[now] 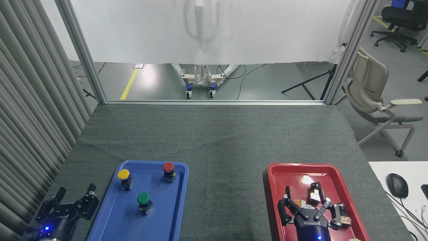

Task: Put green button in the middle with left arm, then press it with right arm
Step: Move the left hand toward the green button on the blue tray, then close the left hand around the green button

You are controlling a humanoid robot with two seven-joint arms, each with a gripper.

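The green button (143, 198) stands in the blue tray (167, 217); the left arm (68, 204) hovers beside it, jaws apart; the right arm (306, 206), jaws apart, hangs over the red tray (294, 169).

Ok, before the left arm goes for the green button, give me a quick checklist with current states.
1. Green button upright in the blue tray: ok.
2. Clear of the yellow button and red button: ok.
3. Left end effector open and empty: ok.
4. Left end effector over the button: not ok, it is outside the tray's left edge.
5. Middle bare: ok.
6. Right end effector out of the way, over the red tray: ok.
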